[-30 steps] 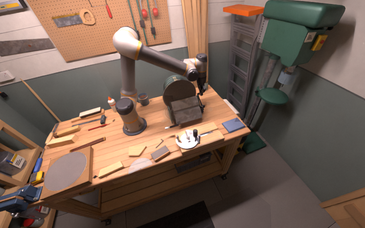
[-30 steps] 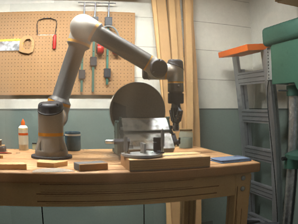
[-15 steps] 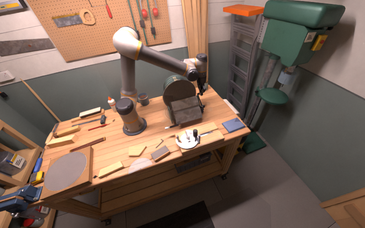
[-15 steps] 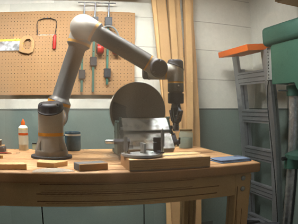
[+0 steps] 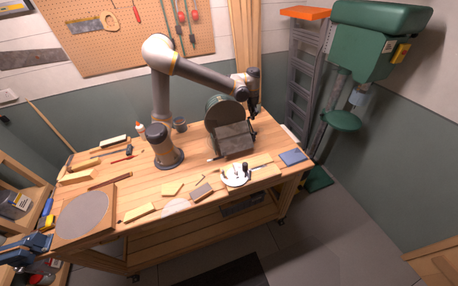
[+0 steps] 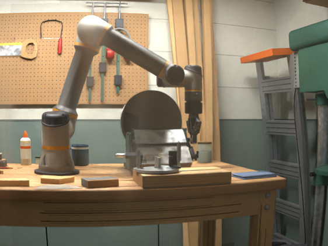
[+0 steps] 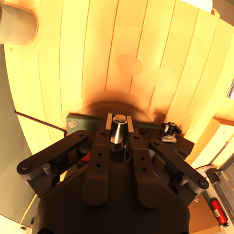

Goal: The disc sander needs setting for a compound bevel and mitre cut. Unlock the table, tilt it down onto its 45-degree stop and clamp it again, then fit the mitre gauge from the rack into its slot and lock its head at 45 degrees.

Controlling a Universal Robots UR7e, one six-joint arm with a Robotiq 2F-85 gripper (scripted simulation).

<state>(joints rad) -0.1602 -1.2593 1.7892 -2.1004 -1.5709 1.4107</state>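
The table lock lever's metal handle [image 7: 118,131] stands upright at the right side of the disc sander [image 5: 223,113], beside its steel table [image 5: 234,137], which slopes down toward the bench front. The mitre gauge [image 5: 235,173] with its round white head and black knob rests on a wooden rack [image 5: 251,168] in front of the sander. A second small black knob [image 7: 170,127] sits on the sander's base to the right of the lever. My gripper [image 7: 118,124] points straight down at the sander's right side [image 6: 193,137] and is closed around the lock lever's handle.
The sanding disc [image 6: 151,112] rises just left of the gripper, and a small jar [image 6: 204,151] stands behind it. The bench's right edge and a ladder [image 5: 304,74] lie beyond. Wood blocks [image 5: 171,189], a blue pad [image 5: 292,156] and a glue bottle [image 5: 140,130] dot the bench.
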